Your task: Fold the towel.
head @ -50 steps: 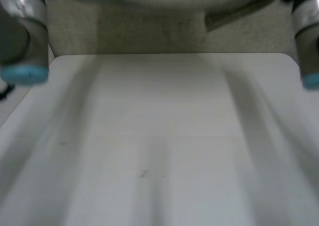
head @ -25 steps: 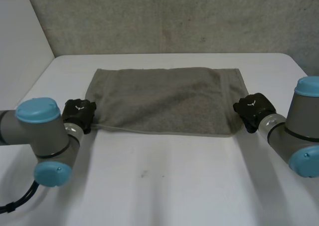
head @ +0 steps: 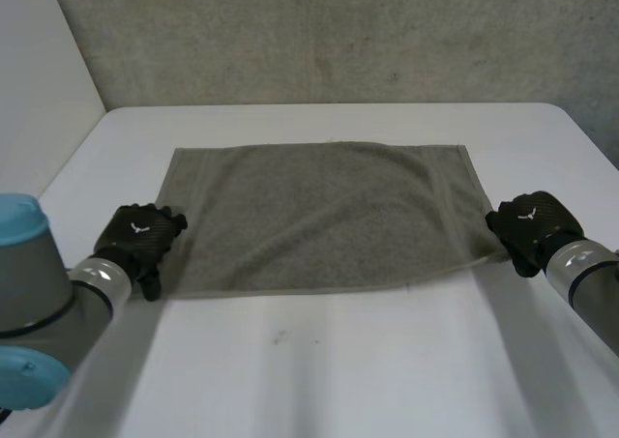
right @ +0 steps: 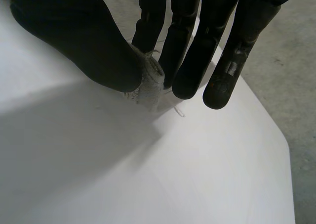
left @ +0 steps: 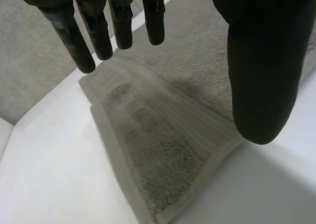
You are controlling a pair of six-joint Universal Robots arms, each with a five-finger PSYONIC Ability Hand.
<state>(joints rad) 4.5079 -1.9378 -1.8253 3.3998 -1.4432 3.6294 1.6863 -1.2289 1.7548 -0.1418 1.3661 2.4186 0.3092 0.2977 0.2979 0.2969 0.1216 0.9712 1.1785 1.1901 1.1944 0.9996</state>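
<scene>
Left hand hangs released over the near left corner of the towel, fingers straight, thumb apart; right hand pinches the near right corner between thumb and fingers; the towel lies flat mid-counter. The left should pinch its corner too; then both lift evenly and lay the near edge square on the far edge. Since half a second ago the near edge has come closer and the towel lies flatter.

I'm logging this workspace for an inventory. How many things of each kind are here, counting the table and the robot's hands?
towel: 1
hands, the left hand and the right hand: 2
table: 1
Total: 4
</scene>
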